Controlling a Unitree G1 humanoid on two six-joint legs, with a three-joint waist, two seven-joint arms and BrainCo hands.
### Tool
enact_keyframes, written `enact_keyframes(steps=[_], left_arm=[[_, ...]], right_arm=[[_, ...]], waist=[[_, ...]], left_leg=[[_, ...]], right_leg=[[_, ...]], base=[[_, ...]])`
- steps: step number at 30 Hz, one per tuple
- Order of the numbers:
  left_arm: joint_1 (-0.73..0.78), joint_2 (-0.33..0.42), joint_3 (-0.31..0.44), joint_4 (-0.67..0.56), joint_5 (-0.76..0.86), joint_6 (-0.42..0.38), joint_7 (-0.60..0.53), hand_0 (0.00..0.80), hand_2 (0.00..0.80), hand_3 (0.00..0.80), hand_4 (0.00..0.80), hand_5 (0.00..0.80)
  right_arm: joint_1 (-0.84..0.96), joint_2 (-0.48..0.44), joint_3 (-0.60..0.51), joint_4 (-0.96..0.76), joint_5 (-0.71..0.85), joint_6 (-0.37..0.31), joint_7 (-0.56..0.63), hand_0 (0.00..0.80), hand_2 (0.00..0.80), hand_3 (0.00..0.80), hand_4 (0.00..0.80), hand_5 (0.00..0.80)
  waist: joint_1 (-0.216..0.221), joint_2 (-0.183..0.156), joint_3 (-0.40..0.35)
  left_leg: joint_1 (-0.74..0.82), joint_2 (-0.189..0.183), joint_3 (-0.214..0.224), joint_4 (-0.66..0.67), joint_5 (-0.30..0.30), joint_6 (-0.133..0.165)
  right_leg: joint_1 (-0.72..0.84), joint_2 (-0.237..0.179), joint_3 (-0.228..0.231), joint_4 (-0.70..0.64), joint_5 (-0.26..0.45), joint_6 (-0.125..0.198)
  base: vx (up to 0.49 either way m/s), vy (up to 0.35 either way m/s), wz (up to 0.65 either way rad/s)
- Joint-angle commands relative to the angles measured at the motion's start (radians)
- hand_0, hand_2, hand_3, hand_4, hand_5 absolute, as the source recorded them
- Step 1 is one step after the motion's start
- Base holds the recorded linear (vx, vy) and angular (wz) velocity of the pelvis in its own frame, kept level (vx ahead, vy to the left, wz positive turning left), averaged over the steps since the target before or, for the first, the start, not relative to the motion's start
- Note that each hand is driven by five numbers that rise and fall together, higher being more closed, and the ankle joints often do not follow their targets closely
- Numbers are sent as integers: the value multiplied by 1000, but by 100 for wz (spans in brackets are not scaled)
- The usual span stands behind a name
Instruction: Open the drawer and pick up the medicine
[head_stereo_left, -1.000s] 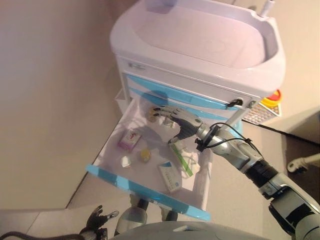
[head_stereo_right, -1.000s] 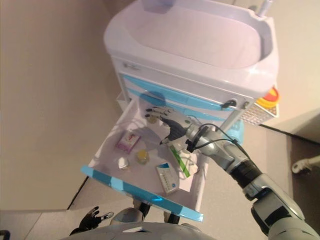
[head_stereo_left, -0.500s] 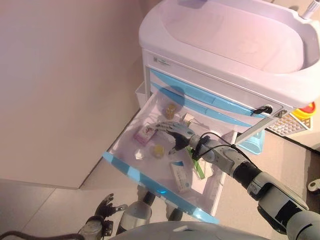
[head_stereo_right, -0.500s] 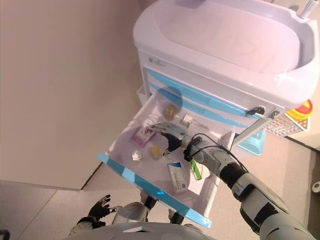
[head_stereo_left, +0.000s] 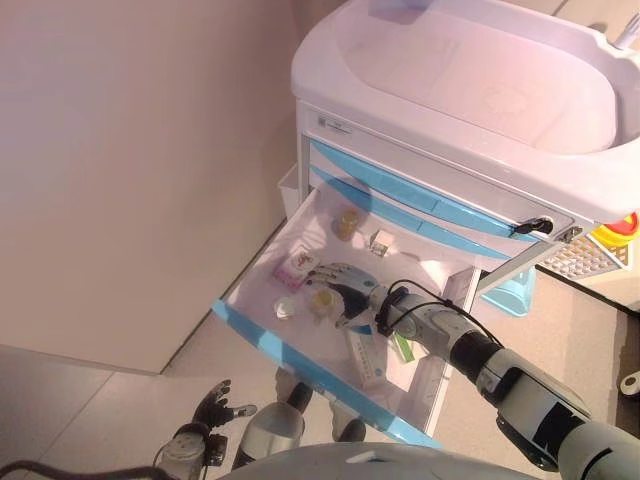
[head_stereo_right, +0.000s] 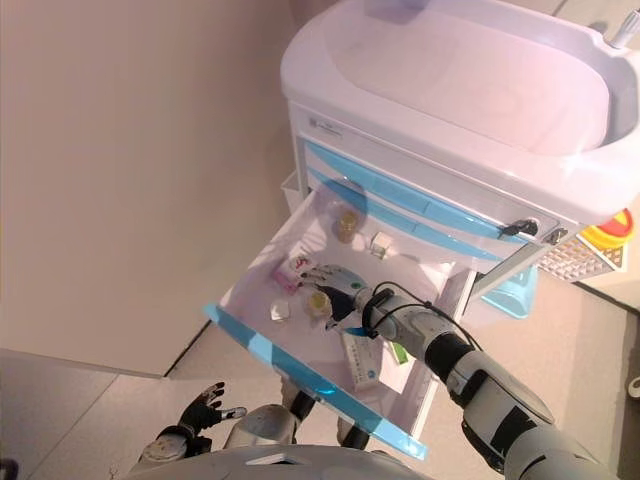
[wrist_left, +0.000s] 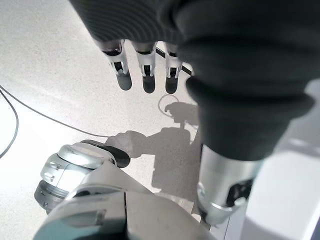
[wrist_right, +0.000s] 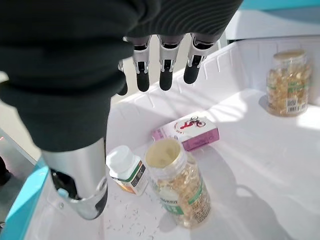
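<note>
The cart's lower drawer (head_stereo_left: 300, 372), white with a blue front, stands pulled out. In it lie a pink box (head_stereo_left: 297, 267), a small white bottle (head_stereo_left: 284, 309), a clear jar of yellow capsules (head_stereo_left: 322, 300), a second such jar (head_stereo_left: 348, 222) at the back, and a white-and-blue box (head_stereo_left: 367, 358). My right hand (head_stereo_left: 345, 292) hovers open just over the nearer jar (wrist_right: 177, 185), its fingers (wrist_right: 165, 75) straight and holding nothing. The pink box (wrist_right: 187, 132) lies just beyond the jar. My left hand (head_stereo_left: 212, 405) hangs open low by the floor.
The white cart (head_stereo_left: 450, 100) has a tub-like top and shut blue drawers above the open one. A small white cube (head_stereo_left: 381, 240) and a green-and-white packet (head_stereo_left: 402, 347) also lie in the drawer. A wall stands to the left. A light blue bin (head_stereo_left: 515, 292) sits beside the cart.
The camera has shifted. My right hand has moved from the drawer's back, near the far jar, toward the front and now hovers over the nearer jar.
</note>
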Motion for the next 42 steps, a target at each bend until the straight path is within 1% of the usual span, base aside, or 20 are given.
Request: enact_keyframes(steps=[1,11,17,21,26,34,42], left_arm=[[-31,15,-29,66,39,-34,-4,0,0,0,0,0],[-31,17,-24,75,56,-46,-11,0,0,0,0,0],[-31,17,-30,78,55,-53,-12,0,0,0,0,0],[-30,17,-32,78,54,-56,-10,0,0,0,0,0],[-27,18,-36,73,55,-53,-10,0,0,0,0,0],[-19,15,-46,64,52,-57,-12,0,0,0,0,0],[-20,17,-59,61,46,-57,-14,0,0,0,0,0]], right_arm=[[-29,24,41,-19,-3,-2,-46,0,0,0,0,0],[-8,34,43,27,-35,8,-66,0,0,0,0,0],[-5,41,44,65,-69,57,-85,0,0,0,0,0],[-10,46,44,90,-87,79,-105,0,0,0,0,0],[-17,47,42,100,-87,89,-116,0,0,0,0,0],[-26,61,42,130,-139,111,-160,0,0,0,0,0],[-52,79,48,154,-152,114,-186,0,0,0,0,0]], waist=[[21,-18,-15],[26,-19,-18],[30,-17,-17],[34,-17,-16],[38,-17,-15],[49,-8,-12],[63,-4,-6]], left_leg=[[-25,-43,-1,15,-74,-8],[-28,-43,-10,14,-70,-9],[-30,-43,-12,13,-68,-8],[-31,-44,-16,11,-66,-9],[-32,-46,-21,11,-65,-10],[-34,-48,-28,12,-62,-8],[-28,-51,-34,8,-63,-8]], right_leg=[[-17,-6,3,135,-83,20],[-16,-5,-5,135,-85,19],[-17,-4,-7,135,-84,19],[-17,-3,-8,131,-82,19],[-17,-4,-11,131,-82,20],[-15,-5,-17,129,-79,21],[-11,-6,-21,129,-81,21]], base=[[23,-14,9],[9,-3,2],[0,0,0],[0,0,0],[0,0,0],[0,0,0],[8,6,3]])
